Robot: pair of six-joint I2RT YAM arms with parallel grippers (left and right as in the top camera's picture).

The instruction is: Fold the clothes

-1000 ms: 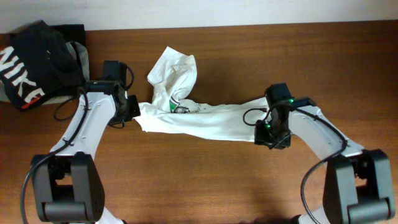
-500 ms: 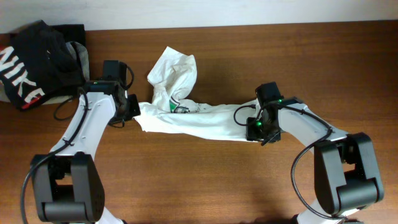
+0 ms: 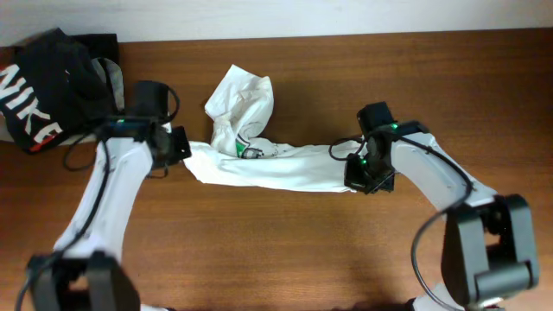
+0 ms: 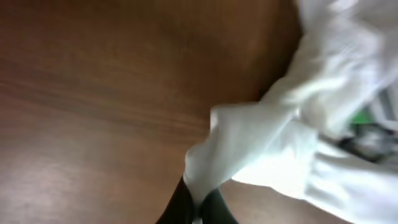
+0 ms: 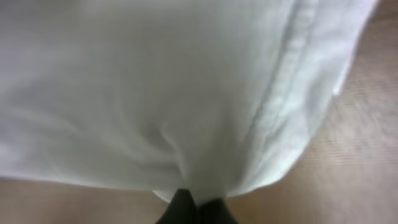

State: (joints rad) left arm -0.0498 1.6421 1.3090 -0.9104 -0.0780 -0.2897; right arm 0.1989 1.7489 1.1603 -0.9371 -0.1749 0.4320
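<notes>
1. Both ends are gripped. The left gripper (image 3: 179, 145) pinches one end of the white T-shirt (image 3: 276, 169) and the right gripper (image 3: 354, 178) pinches the other. In each wrist view the jaws are nipped narrow on cloth.
2. The shirt lies roped into a band across the middle of the wooden table (image 3: 285, 250), with a bunched lobe reaching toward the far edge.
3. The step in hand appears to be spreading the shirt flat. Done well, both ends rise together and draw apart evenly, so the bunched part shakes loose rather than drags.
4. Far left, a black NIKE garment (image 3: 39, 86) and a grey garment (image 3: 111, 76) sit well apart from the shirt.
</notes>
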